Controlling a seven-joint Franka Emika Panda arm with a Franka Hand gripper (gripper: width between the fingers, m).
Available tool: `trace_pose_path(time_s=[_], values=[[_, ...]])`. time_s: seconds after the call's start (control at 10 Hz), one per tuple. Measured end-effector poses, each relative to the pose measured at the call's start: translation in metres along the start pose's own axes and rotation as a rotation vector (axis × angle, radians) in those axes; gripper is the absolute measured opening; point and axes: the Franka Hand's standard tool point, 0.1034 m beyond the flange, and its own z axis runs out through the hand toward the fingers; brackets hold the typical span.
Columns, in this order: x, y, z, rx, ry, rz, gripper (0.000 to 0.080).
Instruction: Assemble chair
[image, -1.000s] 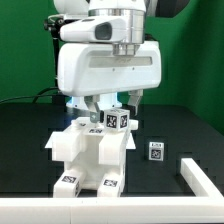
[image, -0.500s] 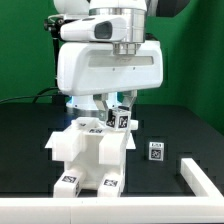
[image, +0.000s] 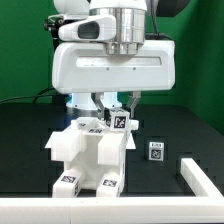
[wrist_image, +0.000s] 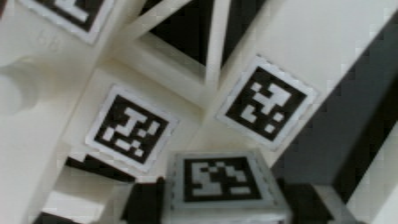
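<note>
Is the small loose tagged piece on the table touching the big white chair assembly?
Apart. The exterior view shows a strip of bare black table between the loose tagged piece and the chair assembly.

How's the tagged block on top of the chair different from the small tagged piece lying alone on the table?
The top block sits high on the chair assembly; the loose piece lies low on the black table. The top block is gripped between the fingers of the gripper; the loose piece is untouched, off toward the exterior view's right. Both are white with a black-and-white tag.
</note>
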Motion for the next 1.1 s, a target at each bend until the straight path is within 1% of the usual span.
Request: trace_pose_path(time_s=[0.2,0.3,0.4,0.5,0.6,0.7,0.8,0.9,1.0,1.1], values=[[0.0001,-0.0002,0.0009,-0.002,0.012,0.306,0.0285],[0.0007,-0.0017,0.0011,0.01,0.016,0.442,0.0285],[0.0014,-0.0027,0.0013,0.038,0.021,0.607,0.0285],[0.0015,-0.0019,0.0014,0.062,0.02,0.693,0.0285],[0.0016,-0.0029,0.0014,0.06,0.02,0.677,0.0285],[0.0016,-0.0031,0.0014,0.061,0.02,0.661,0.0452],[0.0017,-0.0036,0.0015,0.057,0.021,0.637,0.0452],[0.0018,-0.0061,0.0016,0.039,0.021,0.521,0.06],[0.0019,-0.0052,0.0011,0.027,0.02,0.314,0.06],[0.0021,-0.0049,-0.0004,0.024,0.006,0.143,0.0639]])
